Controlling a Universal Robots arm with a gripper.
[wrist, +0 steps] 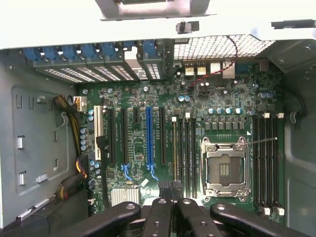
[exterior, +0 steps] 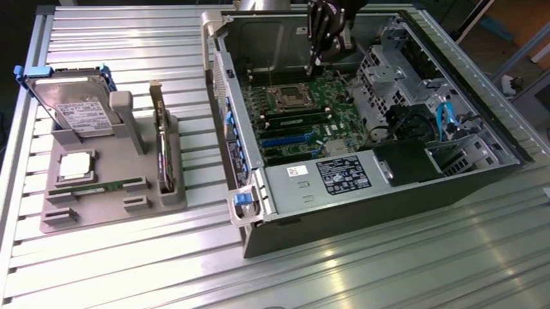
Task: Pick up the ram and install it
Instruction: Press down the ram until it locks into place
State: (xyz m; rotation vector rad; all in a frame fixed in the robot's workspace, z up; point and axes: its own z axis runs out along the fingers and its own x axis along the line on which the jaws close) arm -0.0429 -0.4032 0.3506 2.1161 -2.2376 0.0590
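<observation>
The ram, a narrow green stick, lies flat in a groove along the front of the grey holder at the exterior view's left. My gripper hangs shut and empty inside the open computer case, above the motherboard and far from the holder. In the wrist view its dark fingers are pressed together over the memory slots beside the empty CPU socket. A thin green strip seems to stand in one memory slot; I cannot tell for certain that it is a stick.
The holder also carries an upright silver hard drive with a blue-tabbed frame, a square chip and an upright expansion card. Case walls, a drive cage and blue cables ring the motherboard. Ribbed metal table lies in front.
</observation>
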